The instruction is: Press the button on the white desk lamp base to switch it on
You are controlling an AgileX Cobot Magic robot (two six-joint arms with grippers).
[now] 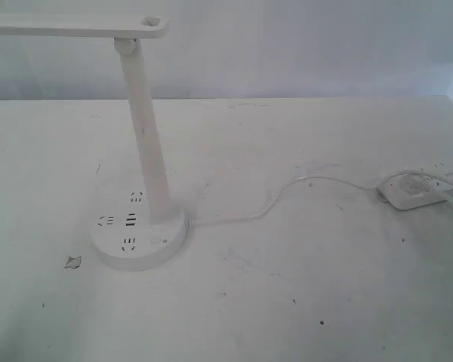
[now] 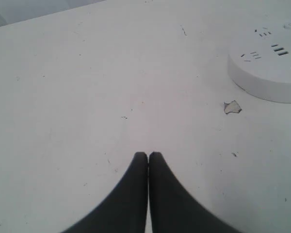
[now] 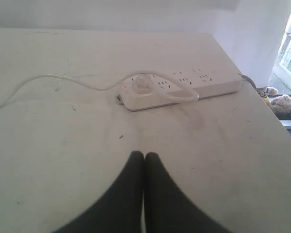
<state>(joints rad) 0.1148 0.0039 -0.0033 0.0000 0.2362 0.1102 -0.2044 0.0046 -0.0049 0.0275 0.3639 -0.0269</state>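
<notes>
The white desk lamp (image 1: 145, 128) stands left of centre in the exterior view, its flat head unlit at the top left. Its round white desk lamp base (image 1: 138, 234) carries dark socket slots, and the small round button (image 1: 156, 243) sits on its front right part. Neither arm shows in the exterior view. My left gripper (image 2: 148, 155) is shut with nothing in it, over bare table; the white desk lamp base (image 2: 269, 73) lies a good way off from its tips. My right gripper (image 3: 144, 156) is shut and empty too, apart from the power strip (image 3: 184, 87).
A white cord (image 1: 287, 192) runs from the base to a long white power strip (image 1: 426, 188) at the right edge. A small chipped patch (image 1: 73, 262) marks the table left of the base. The table's right edge (image 3: 262, 102) drops off beside the strip.
</notes>
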